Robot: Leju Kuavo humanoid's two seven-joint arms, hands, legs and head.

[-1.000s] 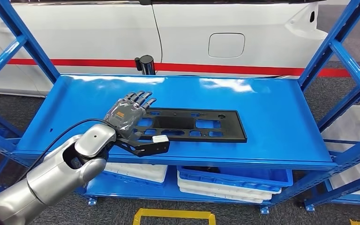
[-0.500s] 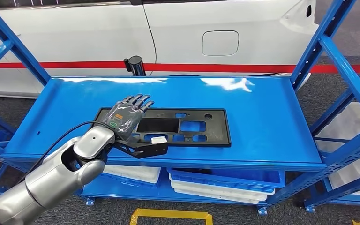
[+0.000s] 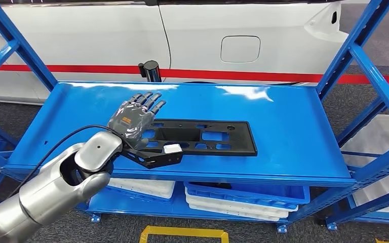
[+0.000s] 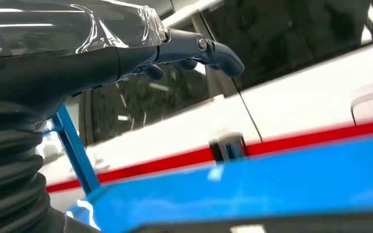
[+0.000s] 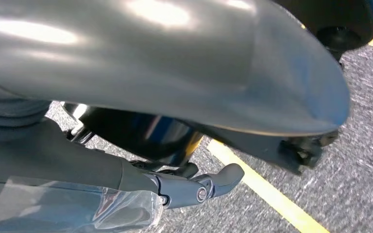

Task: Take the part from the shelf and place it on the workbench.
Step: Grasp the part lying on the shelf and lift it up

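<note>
The part (image 3: 240, 137) is a flat black plate with several cut-outs, lying on the top deck of the blue shelf (image 3: 294, 126). My left hand (image 3: 131, 119) hovers over the plate's left end with its fingers spread and stretched forward, hiding that end. In the left wrist view the left hand (image 4: 126, 43) holds nothing; its fingers (image 4: 218, 51) point out above the blue deck (image 4: 272, 179). My right hand (image 5: 126, 189) hangs low over grey floor, fingers loosely extended with nothing in them.
A white car (image 3: 233, 35) stands close behind the shelf. Blue uprights (image 3: 354, 55) frame both sides. A black post (image 3: 151, 70) rises at the deck's back edge. Blue bins (image 3: 243, 195) and white trays (image 3: 142, 185) fill the lower level. Yellow tape (image 3: 182, 234) marks the floor.
The whole picture swayed left, then back right, so the camera moved. My left hand stays over the plate's left end, now slightly higher.
</note>
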